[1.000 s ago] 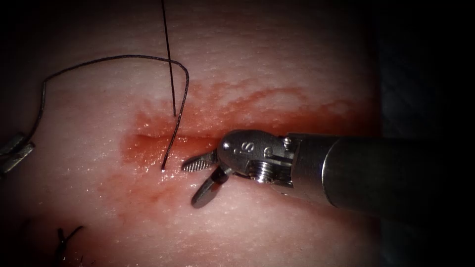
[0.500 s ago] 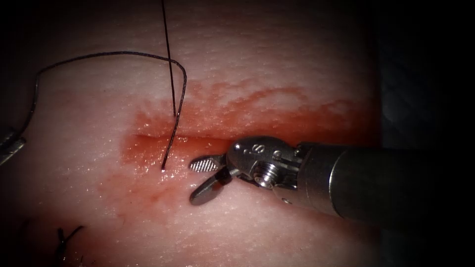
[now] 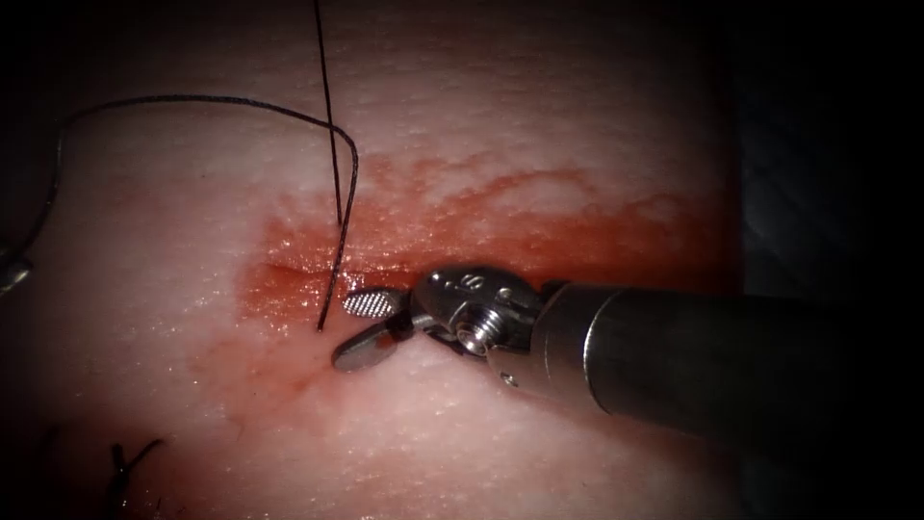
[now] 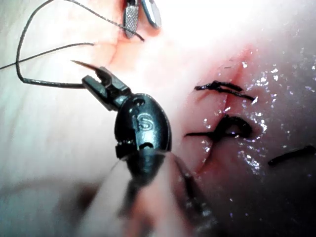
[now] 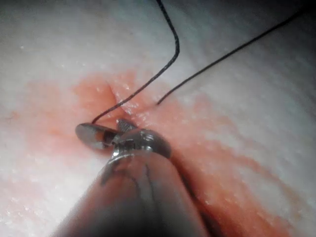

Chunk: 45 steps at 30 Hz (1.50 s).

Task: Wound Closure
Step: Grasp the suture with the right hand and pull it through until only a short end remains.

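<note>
Your right tool point(image 3: 364, 328) lay with jaws apart and empty on the tissue point(image 3: 539, 106), beside where the thread point(image 3: 339, 241) entered below the cut point(image 3: 289, 268); your left tool point(image 4: 97, 85) was clamped on the needle point(image 4: 81, 64) near its tip, clear of the tissue.

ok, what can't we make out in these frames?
- Needle: left wrist view, its point juts free of the tissue from the left tool's shut jaws; the tool hides the rest, so the grip point along the curve is unclear.
- Left tool, endoscope view: cut off by the left edge.
- Thread: runs off the top edge.
- Right tool: open, empty; contact with the tissue unclear.
</note>
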Available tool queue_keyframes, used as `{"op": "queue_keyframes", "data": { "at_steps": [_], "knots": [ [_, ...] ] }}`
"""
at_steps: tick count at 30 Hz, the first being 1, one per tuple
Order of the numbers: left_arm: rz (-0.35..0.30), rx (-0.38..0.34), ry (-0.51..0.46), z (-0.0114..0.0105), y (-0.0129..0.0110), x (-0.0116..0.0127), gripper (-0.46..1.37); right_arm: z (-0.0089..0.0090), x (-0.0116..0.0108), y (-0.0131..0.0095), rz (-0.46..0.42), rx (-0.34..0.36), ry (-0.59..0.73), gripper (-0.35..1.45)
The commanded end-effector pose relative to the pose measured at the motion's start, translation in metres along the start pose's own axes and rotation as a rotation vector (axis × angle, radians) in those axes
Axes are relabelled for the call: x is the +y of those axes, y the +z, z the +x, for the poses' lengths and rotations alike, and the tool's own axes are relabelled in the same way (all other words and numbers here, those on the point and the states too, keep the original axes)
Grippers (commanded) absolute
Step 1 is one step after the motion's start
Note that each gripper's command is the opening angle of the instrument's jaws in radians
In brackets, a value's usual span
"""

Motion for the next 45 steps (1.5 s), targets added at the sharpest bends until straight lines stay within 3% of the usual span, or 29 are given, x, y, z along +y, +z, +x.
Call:
{"op": "queue_keyframes", "data": {
  "at_steps": [1,14,15,16,17,18,21,32,37,45],
  "knots": [
    [-0.006,-0.001,0.000,0.0000,0.0000,0.0001,-0.35,0.0000,-0.0002,0.0002,0.008,0.007,0.005,1.12],
    [-0.011,0.001,0.000,0.0000,0.0002,0.0004,-0.35,0.0002,-0.0013,0.0017,0.042,0.032,0.009,1.00],
    [-0.011,0.001,0.000,0.0000,0.0002,0.0004,-0.35,0.0001,-0.0012,0.0017,0.042,0.032,0.009,0.90],
    [-0.011,0.001,0.000,0.0000,0.0002,0.0004,-0.35,0.0001,-0.0012,0.0016,0.046,0.030,0.008,0.47],
    [-0.011,0.001,0.000,0.0000,0.0002,0.0004,-0.35,0.0001,-0.0012,0.0013,0.053,0.027,0.014,-0.20],
    [-0.011,0.001,0.000,0.0000,0.0002,0.0004,-0.35,0.0001,-0.0012,0.0012,0.034,0.018,0.014,-0.35],
    [-0.011,0.001,0.000,0.0000,0.0003,0.0005,-0.35,0.0004,-0.0011,0.0007,-0.022,-0.021,-0.025,-0.35],
    [-0.032,-0.014,0.004,0.0011,0.0026,0.0033,-0.35,0.0019,-0.0026,-0.0011,-0.019,0.037,-0.045,-0.35],
    [-0.051,-0.024,-0.011,0.0008,0.0041,0.0026,-0.35,0.0010,-0.0059,-0.0022,0.039,-0.004,-0.054,-0.35],
    [-0.065,-0.020,-0.038,0.0003,0.0041,0.0022,-0.35,-0.0001,-0.0117,-0.0026,0.094,-0.033,-0.072,-0.35]
  ]
}}
